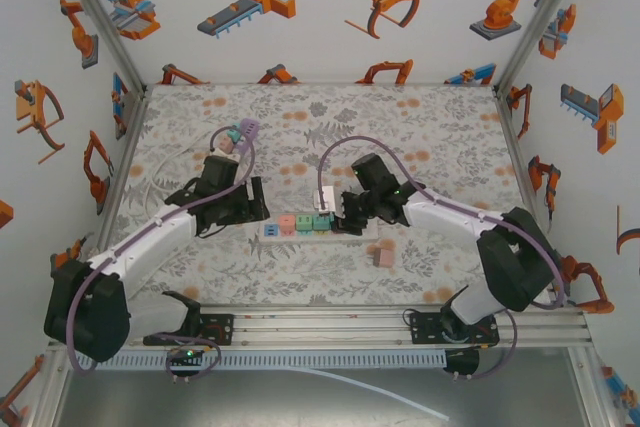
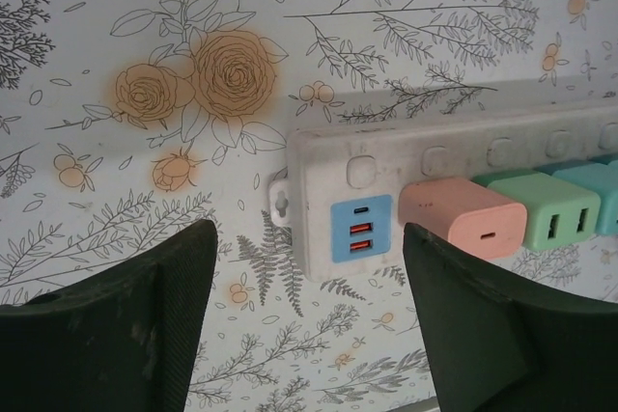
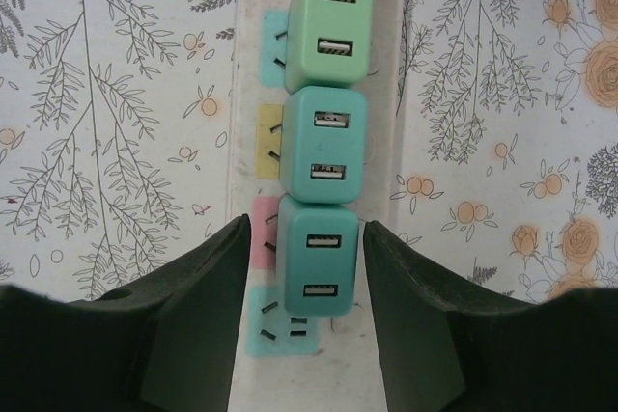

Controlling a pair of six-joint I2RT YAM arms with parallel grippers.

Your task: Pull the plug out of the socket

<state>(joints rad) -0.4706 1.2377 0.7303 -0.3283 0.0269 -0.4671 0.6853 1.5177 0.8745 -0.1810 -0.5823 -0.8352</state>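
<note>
R gripper (image 3: 307, 233) sits low over the white plastic power strip (image 3: 391, 142), fingers narrowed to either side of the darker teal two-port USB plug (image 3: 317, 258). One pad is right against it or nearly; a slim gap shows on the other side, so not clamped. That plug is seated in the strip, last in a row w/ a lighter teal plug (image 3: 323, 147) and a mint green plug (image 3: 331, 26).

L gripper (image 2: 309, 233) hangs spread wide at the strip's other end, holding nothing, near the blue USB panel (image 2: 361, 229) and a salmon pink plug (image 2: 462, 214).

A small pink block (image 1: 383, 258) lies on the floral tablecloth (image 1: 430, 137), just apart from the strip.
</note>
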